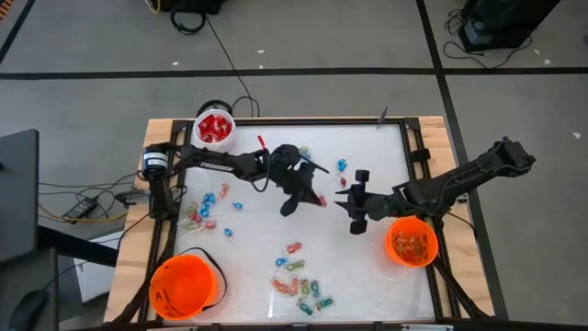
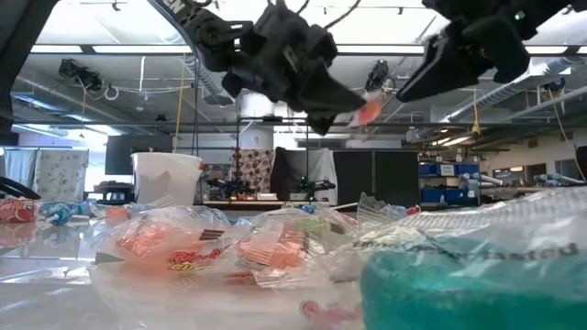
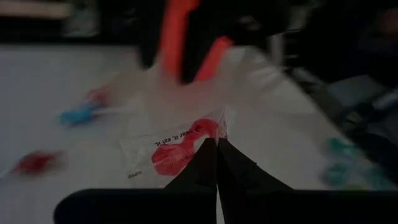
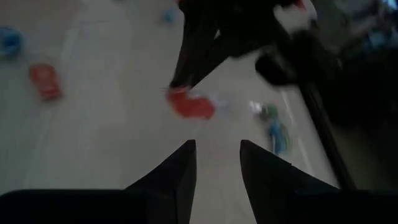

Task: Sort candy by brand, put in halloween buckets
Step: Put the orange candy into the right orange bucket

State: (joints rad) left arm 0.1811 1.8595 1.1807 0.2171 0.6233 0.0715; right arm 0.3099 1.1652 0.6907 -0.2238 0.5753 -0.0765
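My left gripper (image 1: 312, 197) hovers over the table's middle, shut on a clear packet with a red sweet (image 3: 180, 149), which also shows in the low view (image 2: 367, 111). My right gripper (image 4: 217, 148) is open and empty, just right of it (image 1: 349, 200), facing the packet (image 4: 190, 103). A white cup (image 1: 214, 127) holding red packets stands at the far left corner. One orange bucket (image 1: 184, 285) stands at the near left, and another (image 1: 411, 242), with candy inside, under my right arm. Loose candy lies at the left (image 1: 206, 210) and the near middle (image 1: 299, 281). My left gripper pinches the clear packet at one end, beside the red sweet (image 3: 208, 132), between its two fingertips (image 3: 202, 160). The fingers slant down from the table's left. The packet sticks out beyond the tips, lifted clear of the table (image 2: 367, 111).
A few blue-wrapped sweets (image 1: 342, 165) lie toward the far side, right of my left gripper. A red stick-like piece (image 1: 261, 143) sticks up from my left arm. Crinkled clear wrappers and a green sweet (image 2: 440, 275) fill the low view's foreground. Bare table shows between the two piles.
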